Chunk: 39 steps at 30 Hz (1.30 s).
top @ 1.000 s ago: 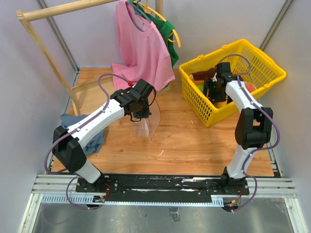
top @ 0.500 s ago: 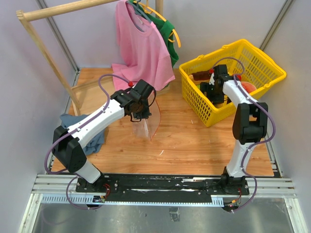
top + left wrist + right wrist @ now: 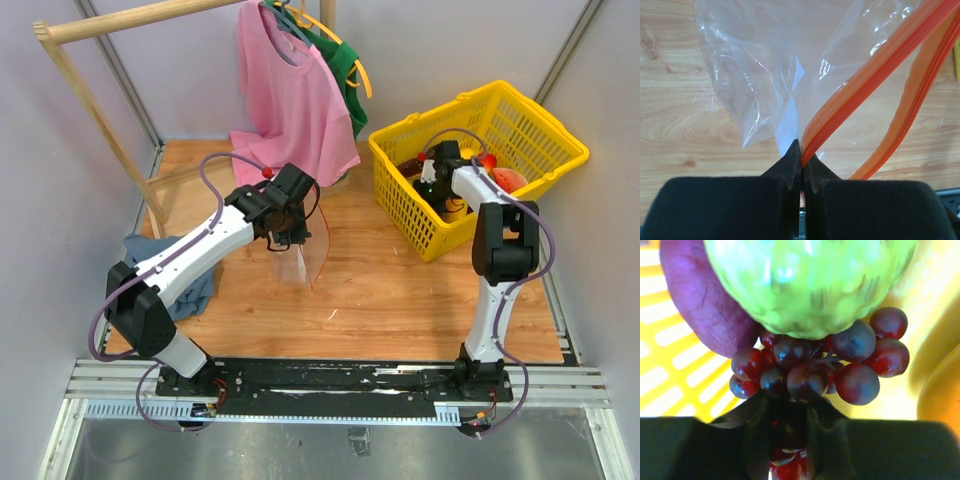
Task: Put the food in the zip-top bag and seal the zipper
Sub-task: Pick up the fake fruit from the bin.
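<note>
Left of the table's middle, the left gripper was clamped shut on the rim of the zip-top bag, right beside its orange zipper. The clear bag hung unsealed above the wood. In the yellow basket at the table's far right corner, the right gripper had its 2 fingers closed around a bunch of dark red grapes. The grapes touched a green fruit and a purple vegetable.
</note>
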### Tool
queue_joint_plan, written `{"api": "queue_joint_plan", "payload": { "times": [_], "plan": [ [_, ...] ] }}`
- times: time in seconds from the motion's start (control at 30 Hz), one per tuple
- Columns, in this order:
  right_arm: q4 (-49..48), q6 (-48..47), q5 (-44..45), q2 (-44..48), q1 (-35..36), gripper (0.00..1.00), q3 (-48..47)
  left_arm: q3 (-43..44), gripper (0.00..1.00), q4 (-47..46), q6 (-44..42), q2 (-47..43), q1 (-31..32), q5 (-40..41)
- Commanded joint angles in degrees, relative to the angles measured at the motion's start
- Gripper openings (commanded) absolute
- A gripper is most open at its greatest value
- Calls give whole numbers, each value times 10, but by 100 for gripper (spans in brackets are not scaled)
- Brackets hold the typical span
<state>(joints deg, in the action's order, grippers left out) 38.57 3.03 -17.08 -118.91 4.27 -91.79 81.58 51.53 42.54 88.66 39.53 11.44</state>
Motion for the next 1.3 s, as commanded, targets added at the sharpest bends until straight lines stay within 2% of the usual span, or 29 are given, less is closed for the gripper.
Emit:
{"api": "queue_joint_plan", "payload": {
  "times": [0.0, 0.07, 0.1, 0.37, 0.77, 1.07, 1.27],
  "plan": [
    [4, -7, -6, 34, 10, 12, 1, 12, 0, 2, 5, -19, 2, -7],
    [-6, -3, 1, 70, 10, 2, 7, 14, 0, 3, 5, -22, 2, -8],
    [-11, 0, 5, 87, 10, 1, 10, 14, 0, 3, 5, -23, 2, -9],
    [-48, 24, 52, 216, 10, 1, 42, 10, 0, -4, 8, -31, 2, -25],
    [-203, 86, 95, 442, 34, 1, 114, 8, 0, -20, 18, -35, 2, -48],
    [-284, 132, 64, 528, 138, 1, 128, 0, 0, -41, 38, -44, 2, -63],
    [-423, 190, 70, 574, 246, 1, 208, -22, 0, -70, 66, -64, 2, -80]
  ]
}}
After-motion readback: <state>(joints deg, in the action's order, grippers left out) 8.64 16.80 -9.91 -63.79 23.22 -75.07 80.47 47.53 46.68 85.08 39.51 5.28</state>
